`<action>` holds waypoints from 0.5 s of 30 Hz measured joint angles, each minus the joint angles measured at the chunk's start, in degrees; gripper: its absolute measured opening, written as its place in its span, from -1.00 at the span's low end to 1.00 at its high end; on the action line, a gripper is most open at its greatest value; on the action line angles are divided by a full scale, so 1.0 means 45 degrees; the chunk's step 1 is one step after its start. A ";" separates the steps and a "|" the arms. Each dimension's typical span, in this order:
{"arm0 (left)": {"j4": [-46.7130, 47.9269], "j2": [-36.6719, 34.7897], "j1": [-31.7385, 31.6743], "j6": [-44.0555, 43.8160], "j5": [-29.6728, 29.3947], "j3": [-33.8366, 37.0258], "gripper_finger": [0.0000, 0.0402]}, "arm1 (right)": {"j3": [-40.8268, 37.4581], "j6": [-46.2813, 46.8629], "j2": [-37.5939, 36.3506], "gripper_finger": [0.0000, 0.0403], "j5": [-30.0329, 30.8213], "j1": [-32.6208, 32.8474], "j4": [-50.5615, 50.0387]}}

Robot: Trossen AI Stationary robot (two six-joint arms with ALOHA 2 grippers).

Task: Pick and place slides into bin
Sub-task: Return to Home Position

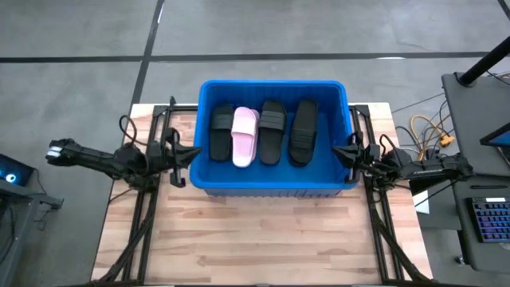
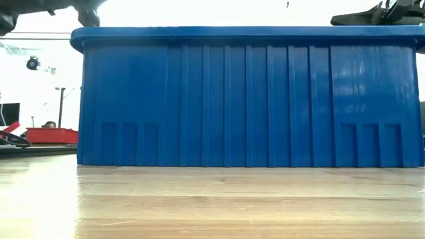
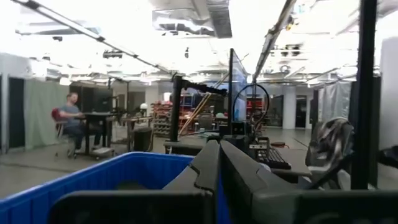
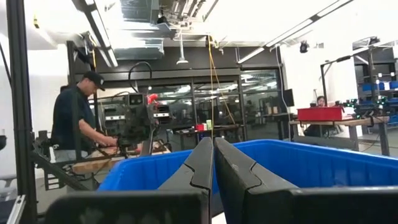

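Observation:
The blue bin (image 1: 273,185) stands on the wooden table and fills the low view (image 2: 246,99). Inside lie a pale pink slide (image 1: 245,136) and three black slides (image 1: 222,130) (image 1: 272,131) (image 1: 303,131), side by side on the bin's floor. My left gripper (image 1: 196,151) is shut and empty at the bin's left wall. My right gripper (image 1: 338,151) is shut and empty at the bin's right wall. Both wrist views look over the bin's rim (image 3: 93,180) (image 4: 311,158) past shut fingers (image 3: 217,168) (image 4: 213,165).
Bare wooden tabletop (image 1: 263,239) lies in front of the bin. Cables and a keyboard (image 1: 488,223) sit off the table's right side. People show in the room beyond: one seated at a desk (image 3: 71,121), one standing at a bench (image 4: 78,118).

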State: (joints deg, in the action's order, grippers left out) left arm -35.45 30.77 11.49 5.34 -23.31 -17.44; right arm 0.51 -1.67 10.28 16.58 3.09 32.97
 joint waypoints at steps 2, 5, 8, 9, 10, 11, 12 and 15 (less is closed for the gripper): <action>-0.0007 -0.0251 -0.0571 0.0010 0.0751 0.0339 -1.00 | 0.0000 -0.0057 0.0000 -0.96 0.0002 0.0000 -0.0005; 0.0003 -0.0673 -0.1713 -0.0251 0.1652 0.1047 -1.00 | 0.0000 -0.0088 0.0005 -0.96 0.0002 0.0000 -0.0021; -0.0034 -0.1003 -0.2860 -0.1444 0.2785 0.1774 -1.00 | 0.0000 -0.0083 0.0000 -0.96 -0.0001 0.0000 -0.0029; -0.0020 -0.1103 -0.3156 -0.1776 0.3173 0.2054 -1.00 | 0.0003 -0.0083 0.0003 -0.96 0.0000 0.0000 -0.0029; -0.0089 -0.1303 -0.3388 -0.2081 0.3481 0.2305 -1.00 | 0.0004 -0.0088 0.0005 -0.96 -0.0001 0.0000 -0.0029; -0.0169 -0.1615 -0.3560 -0.2345 0.3629 0.2526 -1.00 | 0.0005 -0.0088 0.0005 -0.96 -0.0001 0.0000 -0.0030; -0.0144 -0.1959 -0.3680 -0.2505 0.3630 0.2736 -1.00 | 0.0005 -0.0087 0.0005 -0.96 -0.0001 0.0000 -0.0034; -0.0259 -0.2964 -0.3756 -0.2761 0.3565 0.3188 -1.00 | 0.0005 -0.0029 0.0000 -0.96 -0.0005 0.0002 -0.0034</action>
State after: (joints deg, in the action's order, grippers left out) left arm -36.62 17.43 -5.41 -7.08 -7.27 -3.09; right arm 0.54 -1.80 10.28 16.56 3.10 32.82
